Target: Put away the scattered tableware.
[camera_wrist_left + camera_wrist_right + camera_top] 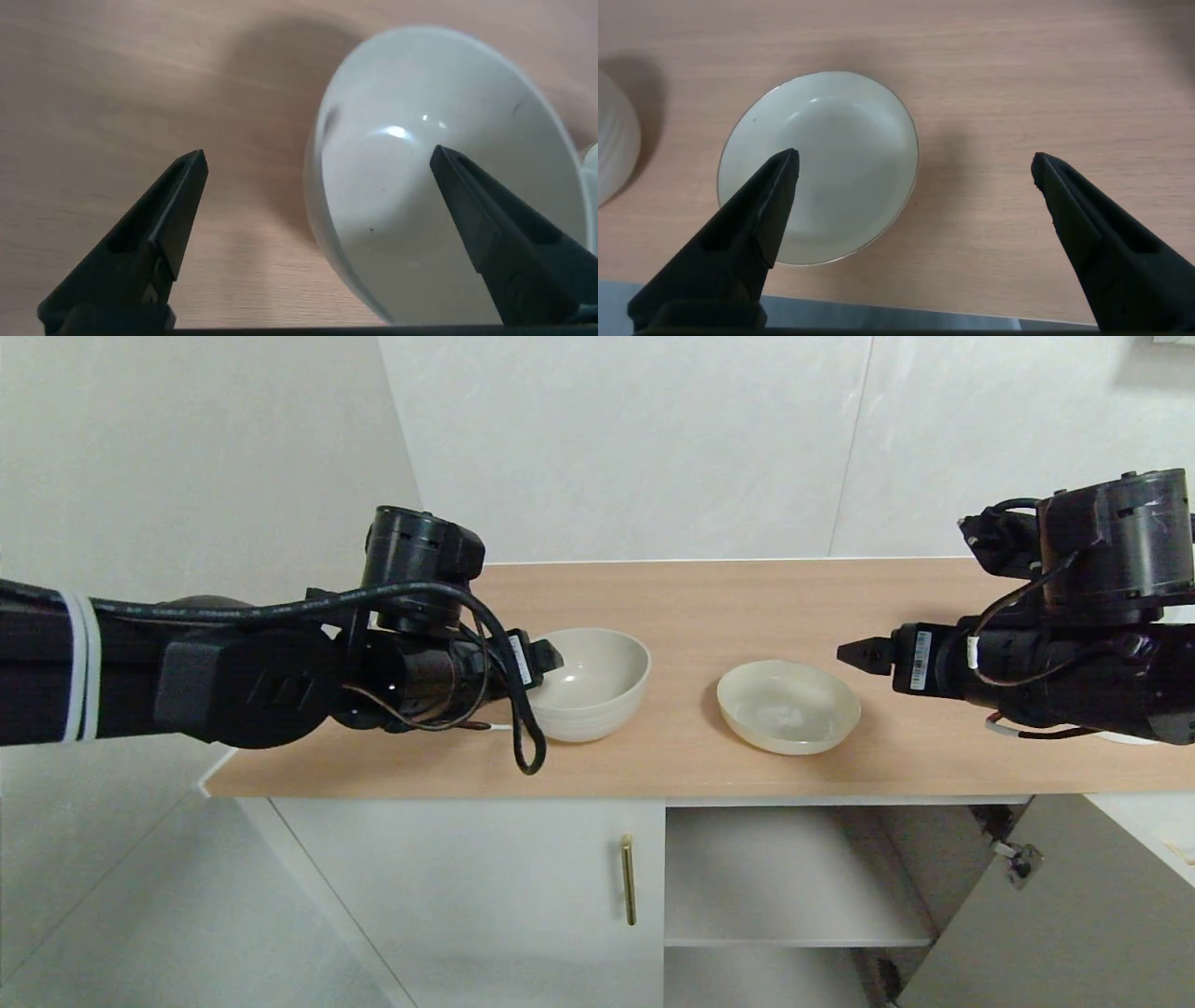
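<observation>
head view: shows a pale bowl (597, 686) upright on the wood counter (709, 607). finds the left gripper (551, 658) right at the bowl's left rim, one fingertip over the rim. places a plate (789, 705) right of the bowl, near but apart, also on the counter. puts the right gripper (854, 653) farther right of the bowl, at the plate's edge away from the bowl (spread not readable from this angle). below the bowl, shows a shut cabinet door (467, 896) with a brass handle (628, 877); below and right of the bowl, an open compartment with a white shelf (784, 896).

left wrist view: shows the left gripper (318, 157) released, jaws wide, holding nothing, straddling the wall of the bowl (402, 215): one finger over the bowl's inside, the other outside over bare counter (121, 84). cannot tell whether either finger touches the bowl.

right wrist view: shows the right gripper (913, 157) released too, jaws wide, gripping nothing. has one finger over the plate (845, 168), the other over bare counter (1018, 84) on the side away from the bowl (612, 131). catches a sliver of bowl beyond the plate, apart from it.
</observation>
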{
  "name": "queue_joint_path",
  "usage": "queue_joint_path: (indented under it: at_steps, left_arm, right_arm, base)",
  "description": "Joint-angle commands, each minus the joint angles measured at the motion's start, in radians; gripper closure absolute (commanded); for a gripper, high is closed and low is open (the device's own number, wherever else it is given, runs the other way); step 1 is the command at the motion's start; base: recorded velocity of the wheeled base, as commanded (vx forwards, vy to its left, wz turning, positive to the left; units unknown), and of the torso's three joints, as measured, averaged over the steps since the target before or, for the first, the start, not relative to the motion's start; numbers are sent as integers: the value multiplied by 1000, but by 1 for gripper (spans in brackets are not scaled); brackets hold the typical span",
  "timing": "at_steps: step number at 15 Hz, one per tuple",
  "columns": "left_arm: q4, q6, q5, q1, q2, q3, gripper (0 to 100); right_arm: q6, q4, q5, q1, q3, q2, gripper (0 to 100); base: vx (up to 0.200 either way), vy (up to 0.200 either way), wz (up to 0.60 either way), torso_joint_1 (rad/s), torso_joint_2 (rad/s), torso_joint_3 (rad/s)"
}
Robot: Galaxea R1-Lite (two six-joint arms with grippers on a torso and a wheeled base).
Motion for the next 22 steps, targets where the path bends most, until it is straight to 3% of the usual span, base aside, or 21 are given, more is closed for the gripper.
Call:
queue_joint_path:
  at_steps: [1, 9, 13, 15, 21, 22]
  left_arm:
    - [1, -2, 2, -9, 11, 1, 100]
    - [3, 5, 2, -38, -141, 53, 100]
    - [3, 9, -3, -70, -247, 88, 100]
    - [1, 32, -3, -75, -259, 99, 100]
    - [1, 35, -4, -76, -270, 105, 100]
    - [1, 35, -3, -76, -272, 105, 100]
  right_arm:
    - [0, 0, -3, 0, -2, -9, 0]
    - [-3, 6, -11, 0, -7, 35, 0]
    - [-6, 7, -86, 9, -25, 144, 0]
    - [-6, 6, -106, 9, -33, 187, 0]
    - [0, 1, -118, 9, -54, 227, 0]
    - [1, 0, -117, 9, -54, 227, 100]
  base:
    - [0, 0, 0, 0, 0, 0]
    - [0, 0, 0, 0, 0, 0]
    - [0, 0, 0, 0, 0, 0]
    - [0, 0, 0, 0, 0, 0]
    - [0, 0, 0, 0, 0, 0]
    - [0, 0, 0, 0, 0, 0]
